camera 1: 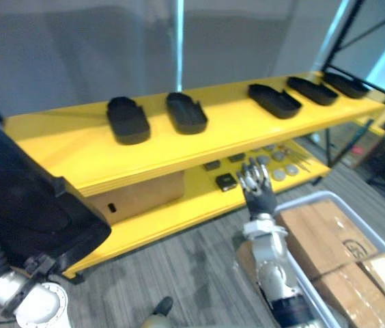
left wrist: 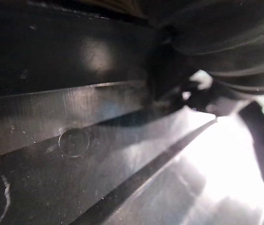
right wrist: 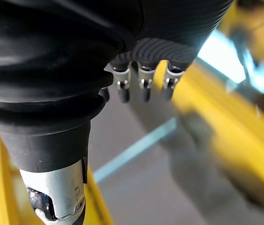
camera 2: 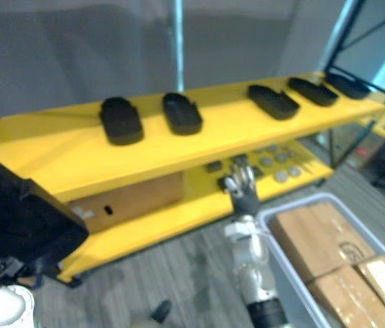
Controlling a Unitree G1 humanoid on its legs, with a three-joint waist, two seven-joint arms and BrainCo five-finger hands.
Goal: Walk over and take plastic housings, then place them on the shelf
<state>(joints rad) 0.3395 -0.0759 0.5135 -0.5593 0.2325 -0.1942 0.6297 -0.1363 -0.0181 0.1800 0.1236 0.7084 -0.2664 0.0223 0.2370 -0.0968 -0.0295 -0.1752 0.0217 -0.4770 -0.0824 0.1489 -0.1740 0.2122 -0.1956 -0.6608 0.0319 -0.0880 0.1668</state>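
Several black plastic housings lie in a row on the yellow shelf's top board, among them one at the left, one beside it and one further right. A large black housing hangs close in front of me at the lower left, over my left wrist. Its glossy surface lies right against my left hand, and the fingers are hidden behind it. My right hand is raised before the lower board with relaxed fingers, holding nothing.
The lower board carries small dark parts, round discs and a cardboard box. A grey bin with cardboard boxes stands at the lower right. A black rack frame rises at the right.
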